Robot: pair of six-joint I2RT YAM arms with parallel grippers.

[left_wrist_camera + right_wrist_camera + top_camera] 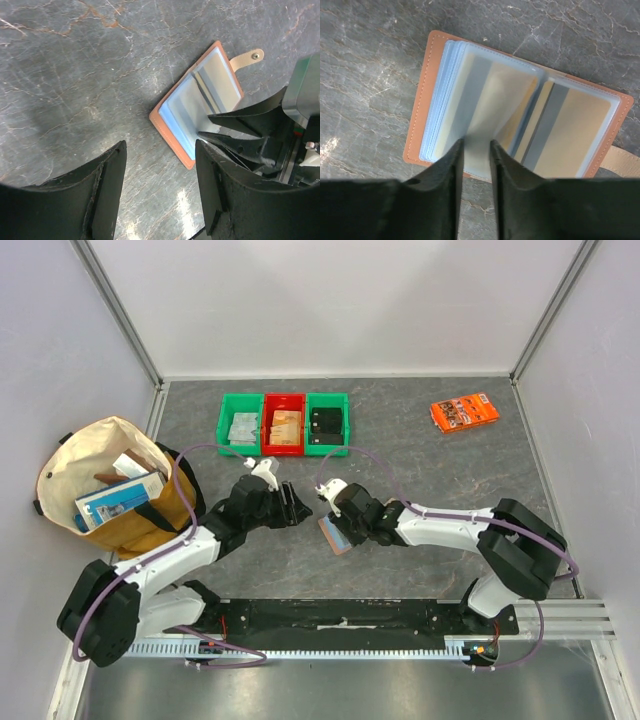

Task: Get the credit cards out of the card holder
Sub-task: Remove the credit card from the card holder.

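The card holder (pixel 333 534) lies open on the grey table between the arms, brown leather with bluish clear sleeves. It also shows in the right wrist view (pixel 417 105) and the left wrist view (pixel 200 95). Tan credit cards with grey stripes sit in its sleeves (pixel 575 135). My right gripper (pixel 476 142) is right over it. Its jaws are a narrow gap apart, with the tips on a raised sleeve page. My left gripper (pixel 160 150) is part open and empty, low over bare table just left of the holder.
Green, red and green bins (pixel 283 425) stand in a row at the back, each holding cards. An orange printed packet (pixel 464 412) lies at the back right. A cloth bag (pixel 115 485) with boxes stands at the left wall.
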